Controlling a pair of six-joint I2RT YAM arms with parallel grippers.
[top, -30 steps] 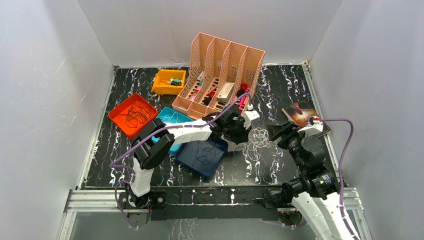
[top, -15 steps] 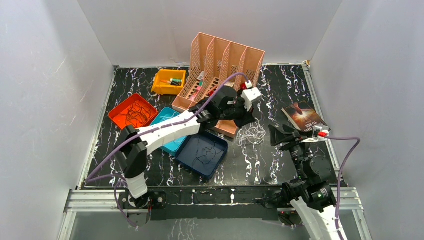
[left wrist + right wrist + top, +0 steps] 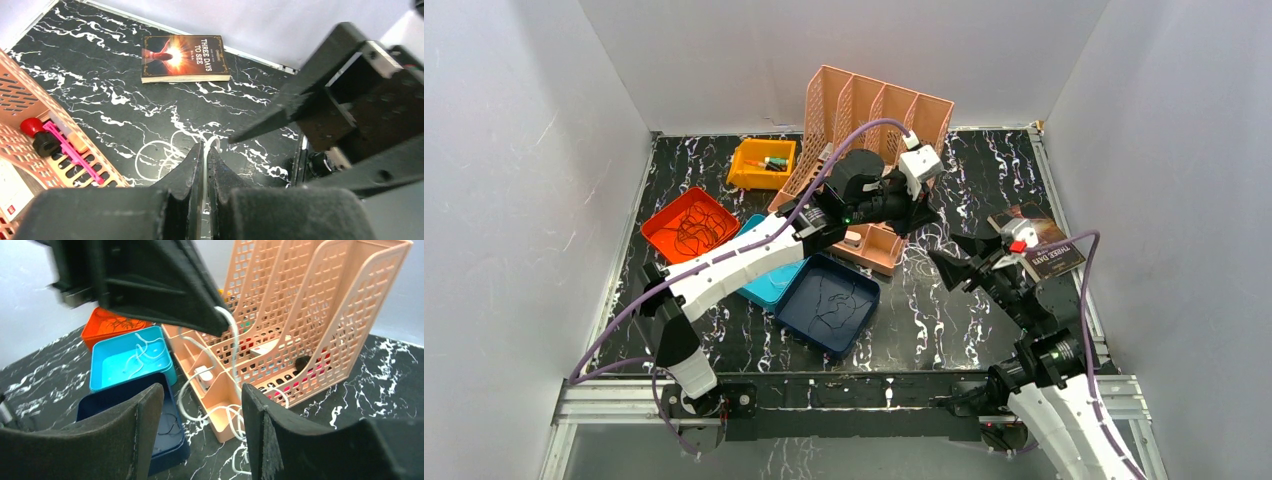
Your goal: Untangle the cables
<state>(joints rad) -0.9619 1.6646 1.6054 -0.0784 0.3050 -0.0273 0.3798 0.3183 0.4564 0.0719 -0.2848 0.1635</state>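
Observation:
My left gripper (image 3: 917,216) is raised in front of the pink file organiser (image 3: 874,125) and is shut on a thin white cable (image 3: 205,159). In the right wrist view this cable (image 3: 233,352) hangs from the left gripper's tip (image 3: 216,327) down to more white loops (image 3: 225,412) draped over the organiser's front corner and the table. In the left wrist view the white loops (image 3: 150,152) lie below the jaws. My right gripper (image 3: 954,258) is open and empty, just right of the hanging cable; one of its fingers (image 3: 280,112) shows close to the left jaws.
An orange tray (image 3: 664,215) holds dark wires, a teal tray (image 3: 759,290) holds white ones (image 3: 137,357), and a dark blue tray (image 3: 809,330) holds a dark wire. A yellow bin (image 3: 746,178) sits at the back. A book (image 3: 1036,250) lies at the right.
My left gripper has risen and moved back toward the organiser, lifting the white cables off the table. My right gripper has come up and left, close to the left one.

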